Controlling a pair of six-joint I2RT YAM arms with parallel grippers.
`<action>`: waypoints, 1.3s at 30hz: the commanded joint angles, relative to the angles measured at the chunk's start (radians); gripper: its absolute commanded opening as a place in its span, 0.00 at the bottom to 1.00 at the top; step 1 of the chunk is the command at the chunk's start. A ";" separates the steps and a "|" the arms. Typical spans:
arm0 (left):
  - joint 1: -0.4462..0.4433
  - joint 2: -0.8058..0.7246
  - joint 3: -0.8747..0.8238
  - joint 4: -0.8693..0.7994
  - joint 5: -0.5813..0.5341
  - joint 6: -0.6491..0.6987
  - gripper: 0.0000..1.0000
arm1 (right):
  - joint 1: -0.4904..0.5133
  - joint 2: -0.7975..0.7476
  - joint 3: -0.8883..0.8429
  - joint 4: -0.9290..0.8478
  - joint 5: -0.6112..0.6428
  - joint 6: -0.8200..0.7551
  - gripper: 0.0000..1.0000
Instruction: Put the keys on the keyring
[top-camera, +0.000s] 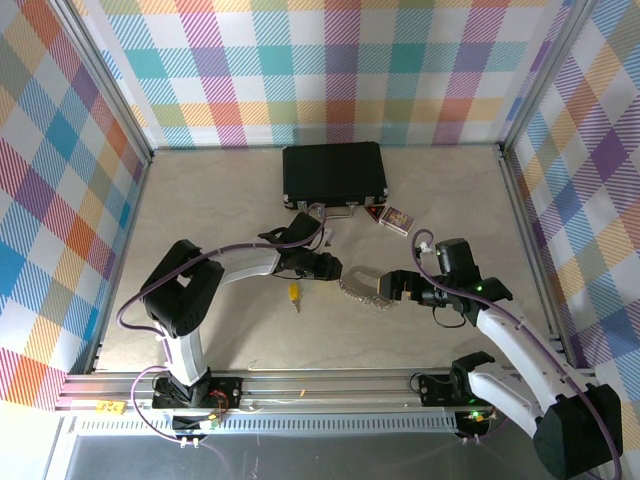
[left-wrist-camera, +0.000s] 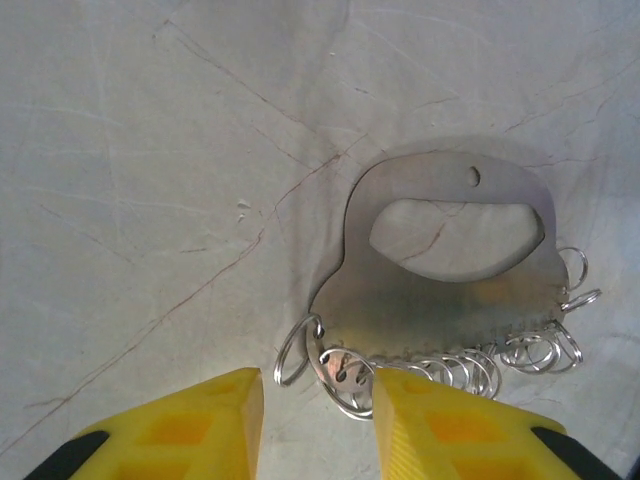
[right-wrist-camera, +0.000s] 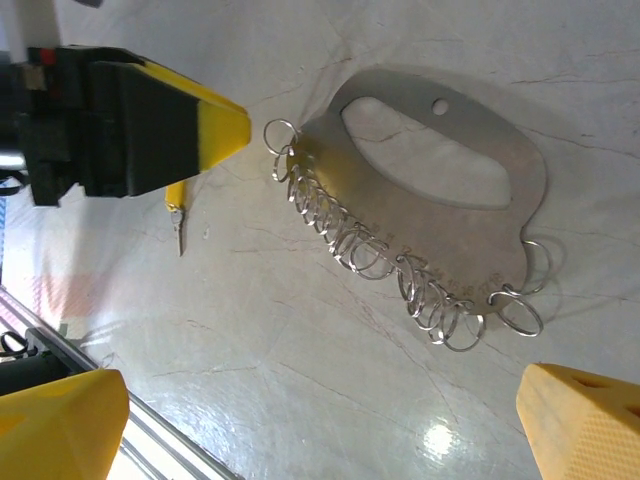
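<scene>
Yellow-headed tiny key (top-camera: 294, 293) lies unthreaded on the tabletop (top-camera: 200, 210) near the silvery metal keyring (left-wrist-camera: 420, 305); my left pincer (left-wrist-camera: 318, 390) is closing and my right pincer (right-wrist-camera: 320, 420) gapes empty.

The pale, scratched counter (top-camera: 210, 200) carries a black case (top-camera: 334, 172) at its far middle. A small patterned box (top-camera: 397, 219) lies just in front of the case's right corner. Well in front of the case's left end lies a yellow-headed key (top-camera: 294, 293). Well in front of its right end lies the keyring (top-camera: 365, 290), a flat metal plate edged with small rings.
</scene>
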 joint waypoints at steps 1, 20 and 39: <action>0.009 0.021 0.036 0.023 0.026 0.016 0.34 | 0.005 -0.033 -0.020 0.052 -0.060 0.023 0.99; 0.011 0.066 0.064 -0.026 0.017 0.024 0.29 | 0.005 -0.098 -0.029 0.075 -0.066 0.035 0.99; 0.011 0.088 0.066 -0.040 0.026 0.023 0.26 | 0.005 -0.118 -0.021 0.058 -0.053 0.029 0.99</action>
